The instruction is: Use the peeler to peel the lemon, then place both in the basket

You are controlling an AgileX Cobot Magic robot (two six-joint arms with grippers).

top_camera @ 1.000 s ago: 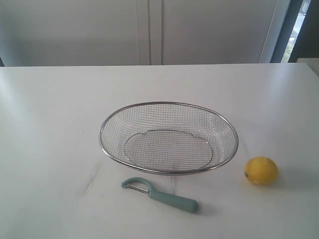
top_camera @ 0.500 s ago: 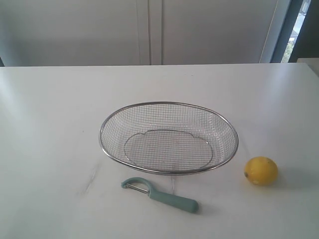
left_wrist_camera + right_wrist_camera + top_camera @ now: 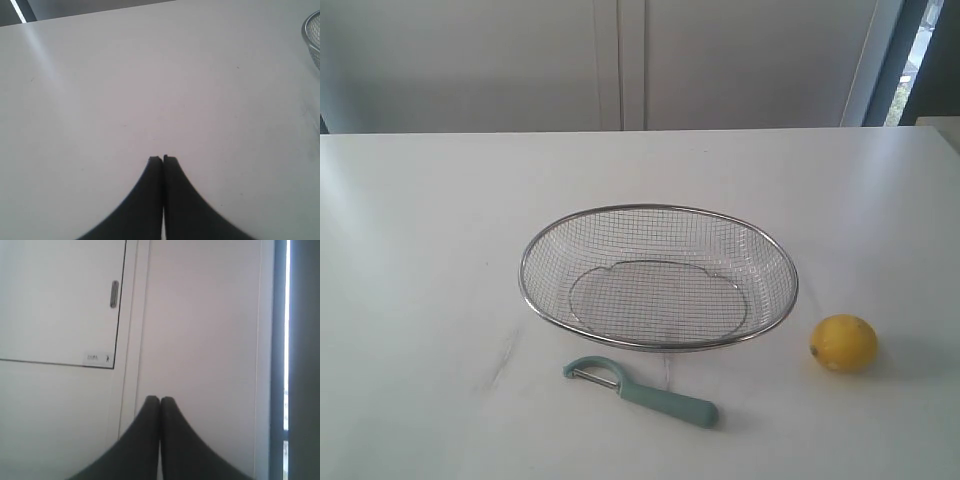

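Observation:
A silver wire-mesh basket (image 3: 535, 300) sits in the middle of the white table. Its rim (image 3: 311, 35) just shows at one edge of the left wrist view. In front of it lies the pale teal peeler (image 3: 650, 394), head to the left and handle to the right. The small yellow lemon (image 3: 843, 343) rests on the table to the basket's right. Neither gripper shows in the exterior view. My left gripper (image 3: 163, 159) is shut and empty over bare table. My right gripper (image 3: 160, 399) is shut and empty, facing a white wall.
The white table (image 3: 420, 250) runs wide on all sides of the basket. White cabinet doors (image 3: 620, 60) stand behind it. In the right wrist view a door panel with a small handle (image 3: 114, 294) and a dark frame (image 3: 302, 360) are seen.

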